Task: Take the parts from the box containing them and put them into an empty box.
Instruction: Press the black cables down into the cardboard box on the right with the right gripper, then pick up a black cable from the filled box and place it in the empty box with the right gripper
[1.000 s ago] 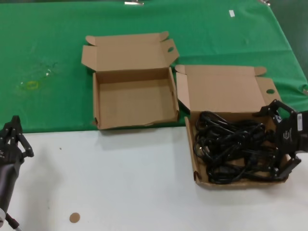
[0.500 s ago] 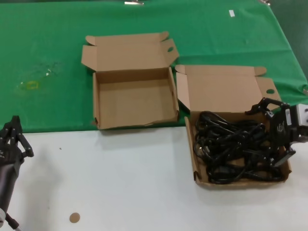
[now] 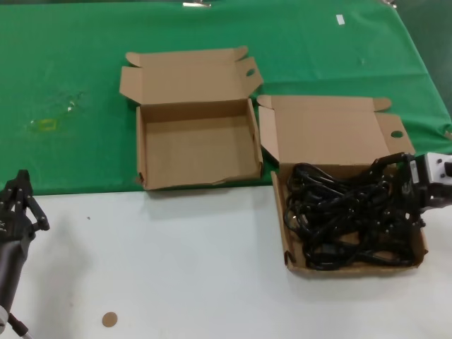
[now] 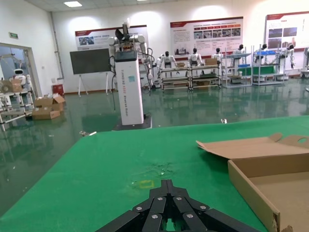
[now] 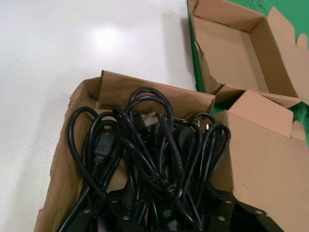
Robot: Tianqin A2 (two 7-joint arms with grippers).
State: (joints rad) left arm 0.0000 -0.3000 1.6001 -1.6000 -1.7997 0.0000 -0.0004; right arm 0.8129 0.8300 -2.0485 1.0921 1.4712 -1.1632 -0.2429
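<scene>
A tangle of black power cables (image 3: 339, 215) fills the brown box with the small round hole in its lid flap (image 3: 279, 212), on the right. My right gripper (image 3: 392, 194) is down inside that box at its right end, partly open and closing, fingers astride the cables. From the right wrist the cables (image 5: 149, 145) lie heaped in the box (image 5: 63, 164), and the gripper (image 5: 166, 212) straddles several strands. The empty box with the slanted oval hole (image 3: 198, 152) stands open to the left on the green cloth, also seen from the right wrist (image 5: 227, 48). My left gripper (image 3: 21, 180) is parked at the lower left, shut (image 4: 167, 182).
A green cloth (image 3: 70, 70) covers the far half of the table; the near half is white (image 3: 176, 268). Both lids stand open behind their boxes. A small brown disc (image 3: 109, 319) lies near the front edge and a yellowish mark (image 3: 46, 125) on the cloth.
My right gripper has moved left and lower, from the box's right edge down into the cable pile. The left arm and both boxes have not moved.
</scene>
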